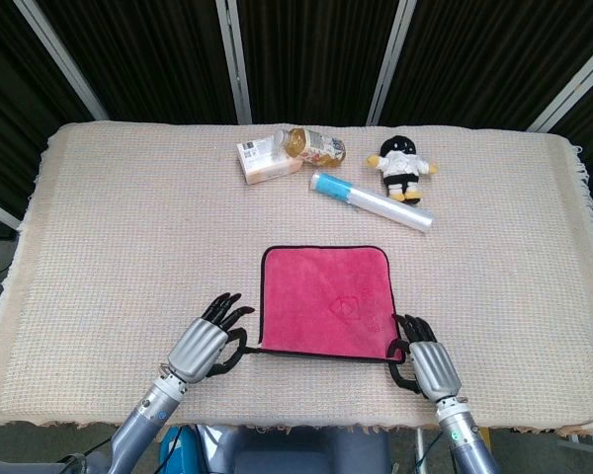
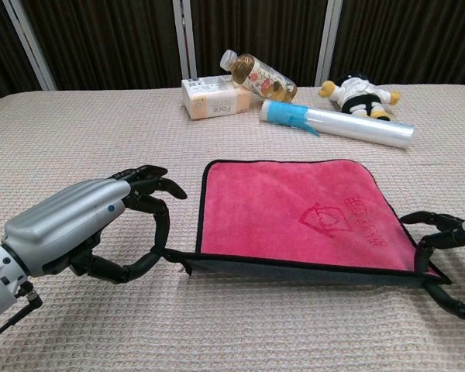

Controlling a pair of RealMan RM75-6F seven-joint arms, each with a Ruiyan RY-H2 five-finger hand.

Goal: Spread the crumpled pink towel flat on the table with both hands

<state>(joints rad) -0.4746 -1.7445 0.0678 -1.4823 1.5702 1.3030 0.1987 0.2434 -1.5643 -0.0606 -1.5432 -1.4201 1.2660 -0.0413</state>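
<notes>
The pink towel (image 1: 324, 299) (image 2: 304, 208) with black trim lies spread out in the middle of the table, logo up. Its far edge rests on the cloth while its near edge is lifted slightly. My left hand (image 1: 207, 344) (image 2: 84, 225) pinches the near left corner between thumb and a finger. My right hand (image 1: 427, 362) (image 2: 449, 256) pinches the near right corner, partly cut off at the chest view's edge. The near edge is stretched taut between the two hands.
At the back stand a small carton (image 1: 265, 160), a tipped bottle (image 1: 316, 148), a clear roll with a blue end (image 1: 372, 200) and a plush doll (image 1: 402, 166). The table's front edge (image 1: 296, 427) lies just behind my hands.
</notes>
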